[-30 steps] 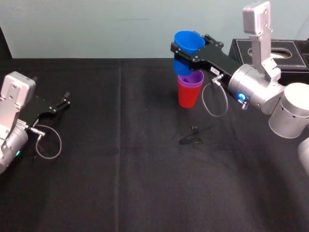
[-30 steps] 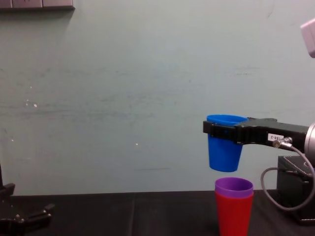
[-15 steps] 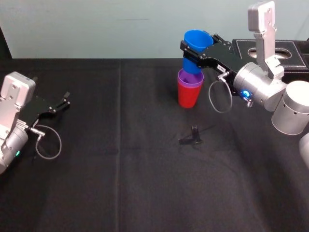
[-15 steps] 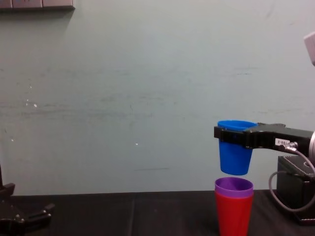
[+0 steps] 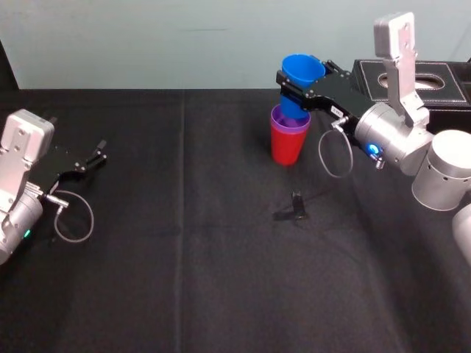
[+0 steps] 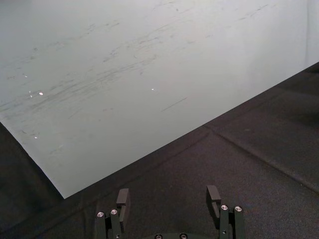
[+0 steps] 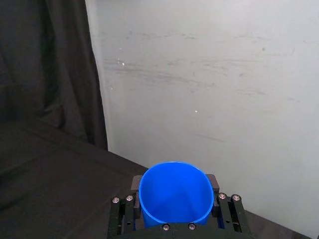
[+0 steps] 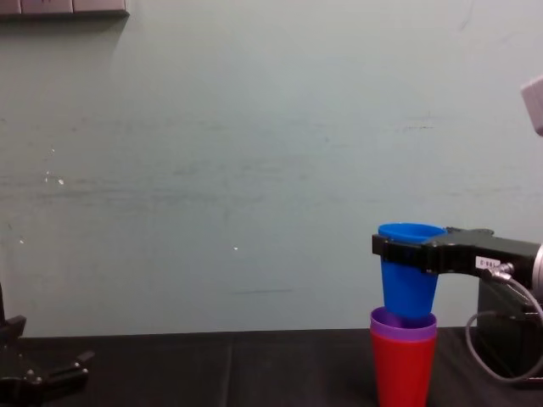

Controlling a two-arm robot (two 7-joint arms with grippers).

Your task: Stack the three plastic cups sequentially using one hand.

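Blue cup (image 8: 409, 287) in right end effector (image 5: 299, 82) tops two stacked cups (image 8: 404, 366).

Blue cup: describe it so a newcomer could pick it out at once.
On the black table, near the black box at far right, a red cup holds a purple cup. The blue cup hangs upright above them in the right gripper, base inside the purple rim: the only one held.
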